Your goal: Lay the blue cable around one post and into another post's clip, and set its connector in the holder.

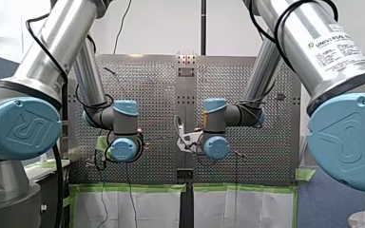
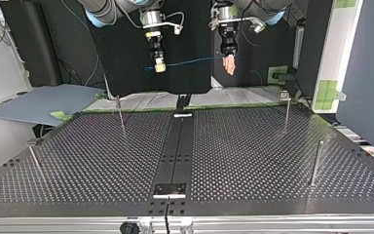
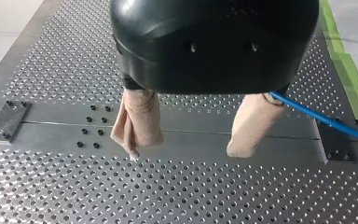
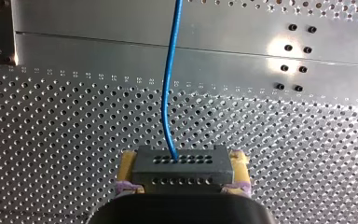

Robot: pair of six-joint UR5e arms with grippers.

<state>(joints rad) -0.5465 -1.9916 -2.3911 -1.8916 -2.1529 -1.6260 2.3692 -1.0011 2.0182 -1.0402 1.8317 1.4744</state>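
My right gripper (image 4: 182, 161) is shut with its yellow pads on a dark grey connector block (image 4: 182, 175). The blue cable (image 4: 168, 93) leaves the block's face and runs ahead over the perforated table. In the top view my right gripper (image 2: 160, 67) hangs high at the back left. From it the cable (image 2: 190, 62) stretches across to my left gripper (image 2: 229, 66). My left gripper (image 3: 182, 151) stands open, its beige pads wide apart with nothing between them. The cable (image 3: 321, 119) passes one pad's outer side and I cannot tell whether it touches.
Thin metal posts stand on the table: one at the back left (image 2: 121, 114), one at the back right (image 2: 287, 109), one at the right (image 2: 316, 161), one at the left (image 2: 34, 158). A small plate (image 2: 170, 189) sits on the centre strip near the front edge.
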